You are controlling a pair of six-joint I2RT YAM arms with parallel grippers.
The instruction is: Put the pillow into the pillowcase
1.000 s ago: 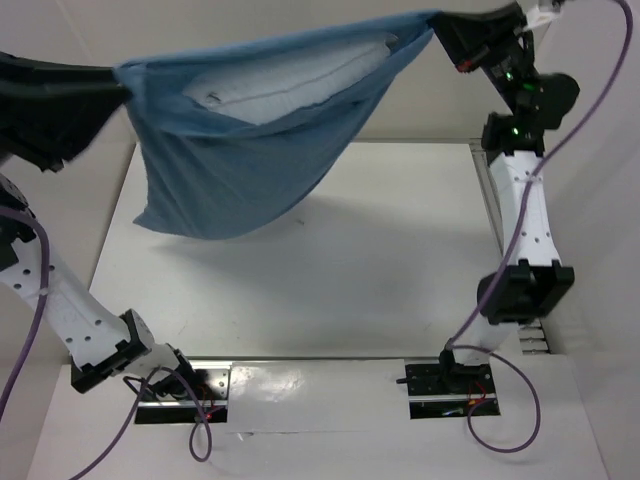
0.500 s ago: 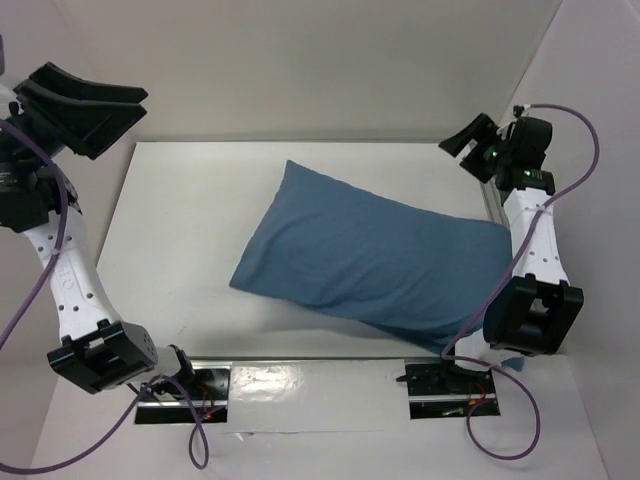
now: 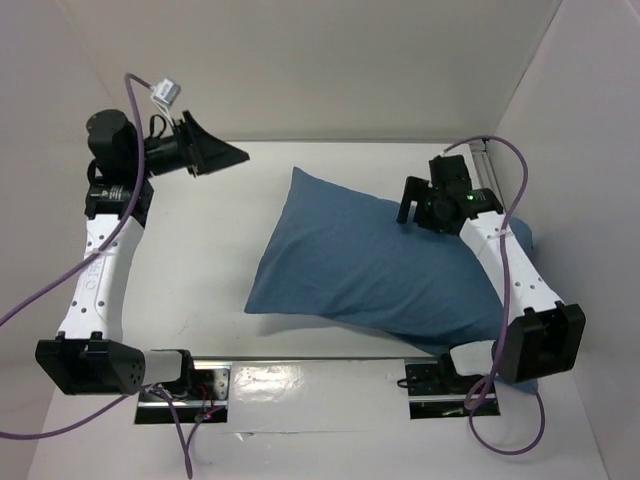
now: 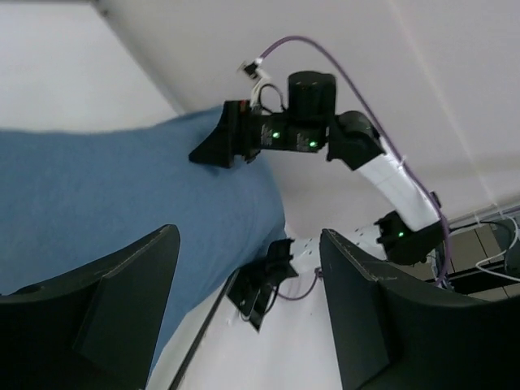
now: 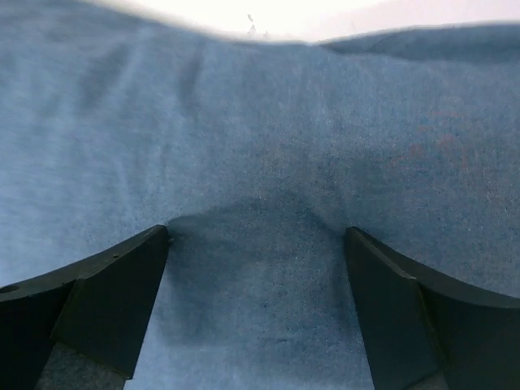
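The dusty-blue pillowcase (image 3: 380, 265) lies plump and slanted across the table, from the back middle to the near right corner. No white shows, so the pillow is hidden. My right gripper (image 3: 412, 200) hovers open just over the pillowcase's far right part. Its fingers (image 5: 106, 292) straddle blue cloth (image 5: 260, 146) with nothing pinched between them. My left gripper (image 3: 225, 155) is open at the back left, clear of the cloth and pointing right toward it. In the left wrist view the gripper (image 4: 248, 244) is empty, with the pillowcase (image 4: 122, 195) beyond it.
White walls close in the table (image 3: 190, 260) at the back and on both sides. The right arm's forearm (image 3: 510, 275) crosses over the pillowcase's right end. Both arm bases (image 3: 300, 385) sit on the near rail with purple cables looping around them.
One second ago both grippers held the pillowcase stretched up in the air. They have opened, it has dropped onto the table, and both arms have come down and inward.
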